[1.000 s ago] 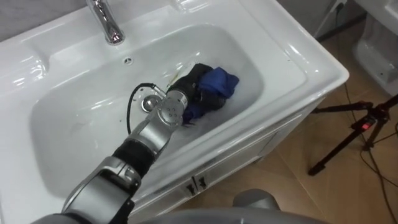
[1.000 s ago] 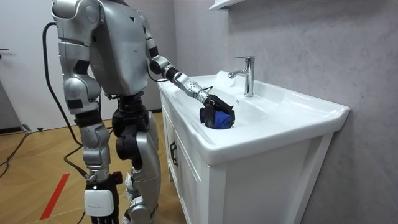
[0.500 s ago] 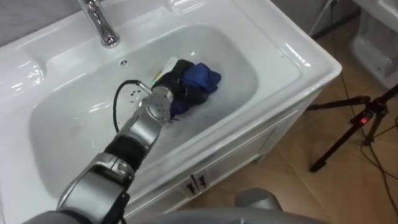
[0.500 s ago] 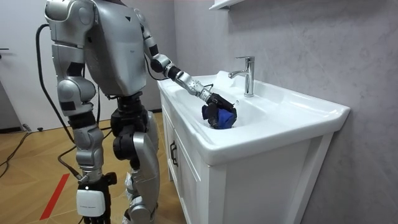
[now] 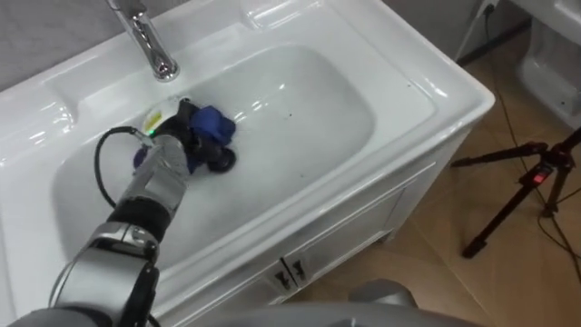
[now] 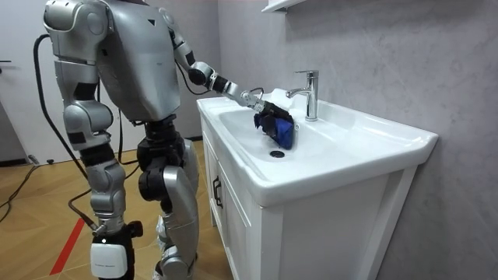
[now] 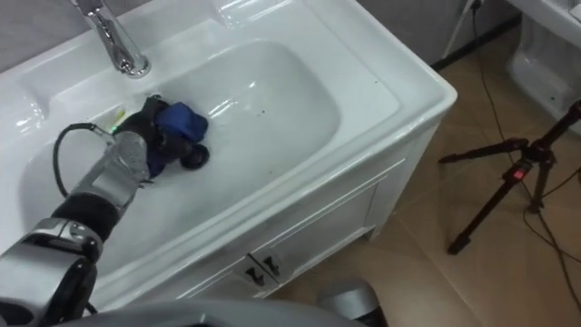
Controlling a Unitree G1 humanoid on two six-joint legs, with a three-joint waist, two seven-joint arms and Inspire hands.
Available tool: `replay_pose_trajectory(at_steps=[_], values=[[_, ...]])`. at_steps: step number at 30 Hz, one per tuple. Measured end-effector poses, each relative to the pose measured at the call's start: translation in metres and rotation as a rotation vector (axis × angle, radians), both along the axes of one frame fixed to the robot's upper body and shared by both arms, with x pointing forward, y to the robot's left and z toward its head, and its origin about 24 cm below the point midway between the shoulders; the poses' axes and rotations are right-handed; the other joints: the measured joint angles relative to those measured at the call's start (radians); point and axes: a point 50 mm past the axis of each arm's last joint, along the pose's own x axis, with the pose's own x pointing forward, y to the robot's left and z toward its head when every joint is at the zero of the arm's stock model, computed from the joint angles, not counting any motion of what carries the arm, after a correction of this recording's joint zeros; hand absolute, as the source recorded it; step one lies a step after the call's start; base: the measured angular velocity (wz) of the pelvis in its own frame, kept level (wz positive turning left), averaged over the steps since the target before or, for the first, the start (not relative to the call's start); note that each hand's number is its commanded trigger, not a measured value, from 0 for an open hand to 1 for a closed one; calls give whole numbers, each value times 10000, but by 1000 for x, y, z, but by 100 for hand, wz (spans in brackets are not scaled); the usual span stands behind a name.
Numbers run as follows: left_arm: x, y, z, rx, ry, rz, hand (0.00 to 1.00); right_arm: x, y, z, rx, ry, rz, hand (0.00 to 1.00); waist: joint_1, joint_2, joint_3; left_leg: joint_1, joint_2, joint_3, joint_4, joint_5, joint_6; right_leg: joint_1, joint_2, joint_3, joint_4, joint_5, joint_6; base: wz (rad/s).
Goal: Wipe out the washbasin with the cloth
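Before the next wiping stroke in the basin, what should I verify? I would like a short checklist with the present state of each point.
1. Left hand holds the blue cloth: ok, its fingers are curled round it.
2. Cloth pressed against the basin wall: cannot tell.
3. Hand apart from the faucet: ok, it sits lower in the bowl.
4. Drain uncovered: ok, it shows just beside the cloth.

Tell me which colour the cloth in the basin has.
Blue. The cloth shows best in the left eye view, bunched in the left hand.
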Motion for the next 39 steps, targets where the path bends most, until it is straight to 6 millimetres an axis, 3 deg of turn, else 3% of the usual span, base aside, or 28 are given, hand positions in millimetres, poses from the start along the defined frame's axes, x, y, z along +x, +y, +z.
replay_pose_trajectory(at_steps=[3,11,20,21,22,30,35,39], values=[[-2,9,0,467,230,91,100,-3,-6,2,-211,46,-20,0,31,115,-18,41,-8,-28,-16,0,0,91,-4,-2,-16,2,3,2],[-15,30,-7,1866,1137,428,100,-5,-9,3,-478,266,214,0,294,175,-32,44,4,-99,-23,-6,-9,149,10,-38,-136,17,4,2],[-29,39,-13,2729,1484,317,100,4,-11,4,-747,213,458,0,556,90,-9,139,23,-357,-12,-4,-9,400,-22,-248,-216,54,-7,6],[-32,39,-15,2767,1547,293,100,6,-11,4,-751,165,461,0,575,17,19,232,26,-415,-13,-3,-10,506,-21,-292,-218,40,-25,6],[-35,39,-17,2813,1613,259,100,7,-12,4,-762,137,485,0,621,-6,-39,281,25,-453,-14,-4,-10,554,-17,-303,-219,17,-38,0],[-41,25,-24,2873,1207,-96,100,22,-10,4,-788,-138,444,0,1122,-50,-67,340,-13,-985,10,-2,-13,819,-85,-662,-330,-65,-46,14],[-44,18,-27,2913,946,-181,100,42,-10,5,-841,-602,565,0,1184,-109,-205,216,-12,-1328,27,22,-41,852,-95,-902,-350,-58,-66,13],[-41,11,-25,2931,584,-384,100,50,-7,5,-702,-959,163,0,1405,-202,-204,228,-14,-1500,28,26,-44,938,-115,-1036,-391,-53,-77,7]])
